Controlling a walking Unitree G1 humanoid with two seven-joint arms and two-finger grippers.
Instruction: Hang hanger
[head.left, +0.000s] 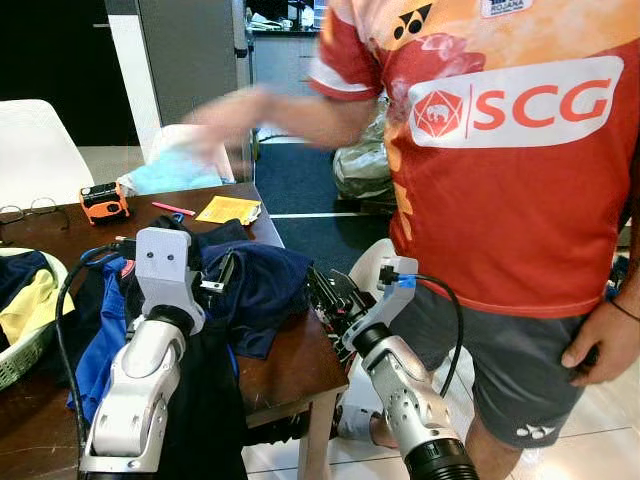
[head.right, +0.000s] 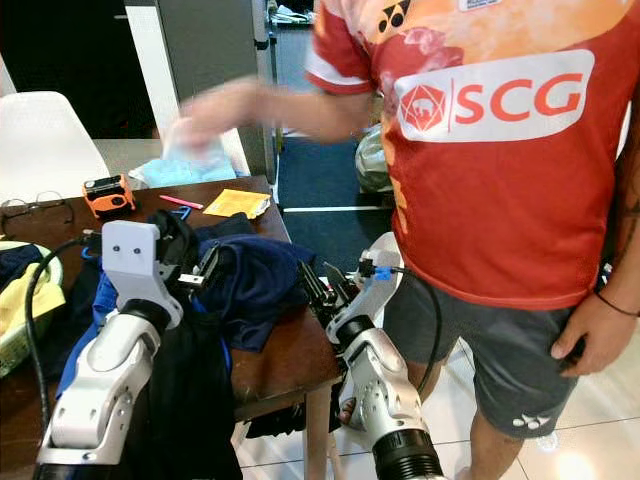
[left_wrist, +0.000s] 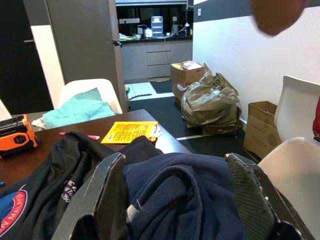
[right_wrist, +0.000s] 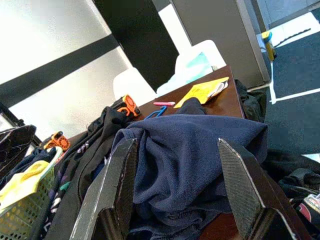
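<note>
On the brown table (head.left: 300, 365), at our 12 o'clock, we see a heap of clothes, and we can make out part of a blue hanger at its back edge. We judge the rest of the hanger lies buried under the navy garment (head.left: 265, 285) or the black garment (head.left: 200, 400), so its long axis cannot be read.

Our left gripper (left_wrist: 175, 165) is spread wide, and the wrist view shows its fingers (left_wrist: 107, 192) straddling a fold of the navy garment, cloth between them but not pinched. Our right gripper (right_wrist: 175, 150) is also spread, off the table's corner at about 4 o'clock from the heap, with the same navy cloth ahead of its fingers.

We judge the left arm the nearer one for lifting cloth aside. A person (head.left: 500, 200) in a red shirt stands at 2 o'clock, just beside our right arm, one arm reaching over the table.
</note>
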